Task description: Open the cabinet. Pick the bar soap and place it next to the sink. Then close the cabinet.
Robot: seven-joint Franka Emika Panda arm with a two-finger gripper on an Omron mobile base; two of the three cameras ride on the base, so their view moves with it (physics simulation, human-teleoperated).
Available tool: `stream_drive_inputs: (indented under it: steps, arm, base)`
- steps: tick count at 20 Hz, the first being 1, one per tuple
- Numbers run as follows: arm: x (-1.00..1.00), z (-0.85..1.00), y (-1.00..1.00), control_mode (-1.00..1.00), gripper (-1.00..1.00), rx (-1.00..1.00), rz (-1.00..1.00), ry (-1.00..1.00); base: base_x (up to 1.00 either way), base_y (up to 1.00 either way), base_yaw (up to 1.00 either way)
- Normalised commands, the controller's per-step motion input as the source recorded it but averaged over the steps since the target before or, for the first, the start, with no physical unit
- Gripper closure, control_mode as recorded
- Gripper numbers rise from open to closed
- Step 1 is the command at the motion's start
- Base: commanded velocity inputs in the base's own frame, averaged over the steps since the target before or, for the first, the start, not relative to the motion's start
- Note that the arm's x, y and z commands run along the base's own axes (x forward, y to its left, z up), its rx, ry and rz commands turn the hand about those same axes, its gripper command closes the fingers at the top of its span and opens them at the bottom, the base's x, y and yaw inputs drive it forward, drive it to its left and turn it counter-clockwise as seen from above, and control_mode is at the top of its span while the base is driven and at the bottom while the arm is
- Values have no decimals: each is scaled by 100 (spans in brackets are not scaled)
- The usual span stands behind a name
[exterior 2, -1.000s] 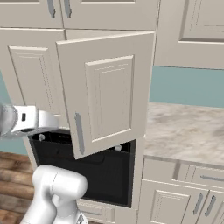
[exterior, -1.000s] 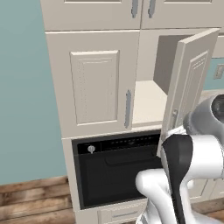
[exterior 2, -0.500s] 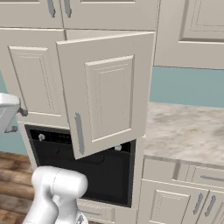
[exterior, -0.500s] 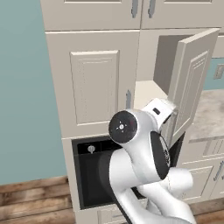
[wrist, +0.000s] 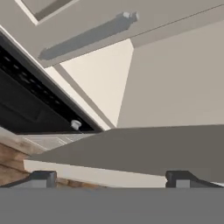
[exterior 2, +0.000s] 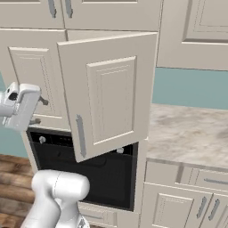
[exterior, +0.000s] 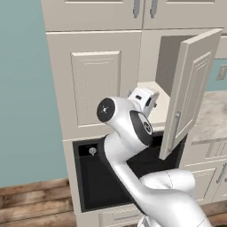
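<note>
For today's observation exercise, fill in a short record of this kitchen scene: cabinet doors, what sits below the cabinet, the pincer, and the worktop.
cabinet: large, cream, two doors
right door: swung open, grey bar handle
left door: shut
below cabinet: black oven
pincer: open, holding nothing, pointed into the opened cabinet
bar soap: cannot be made out
worktop: mottled stone, right of the cabinet

The cream two-door cabinet [exterior: 102,84] stands with its right door [exterior 2: 109,93] swung open and its left door shut. Its plain cream interior floor [wrist: 103,76] shows bare where visible. To the right runs a mottled beige stone worktop [exterior 2: 187,133], its visible surface bare. Wooden plank floor [exterior: 31,206] lies below.
</note>
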Motion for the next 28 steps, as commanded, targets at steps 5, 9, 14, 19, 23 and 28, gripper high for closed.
stream_drive_inputs:
  steps: [5,9,14,19,23,28]
  arm:
    - [46,0,-40,-100,-100,-1,0,8]
    - [19,0,-66,-100,-100,0,0,3]
    - [1,0,-73,-100,-100,0,0,1]
    - [-14,0,-54,-100,-100,0,0,0]
    - [-48,1,-49,-100,-100,0,0,-1]
    - [-57,7,-63,-100,-100,0,-2,0]
  base:
    - [0,0,0]
    - [0,0,0]
    - [0,0,0]
    - [0,0,0]
    - [0,0,0]
    - [0,0,0]
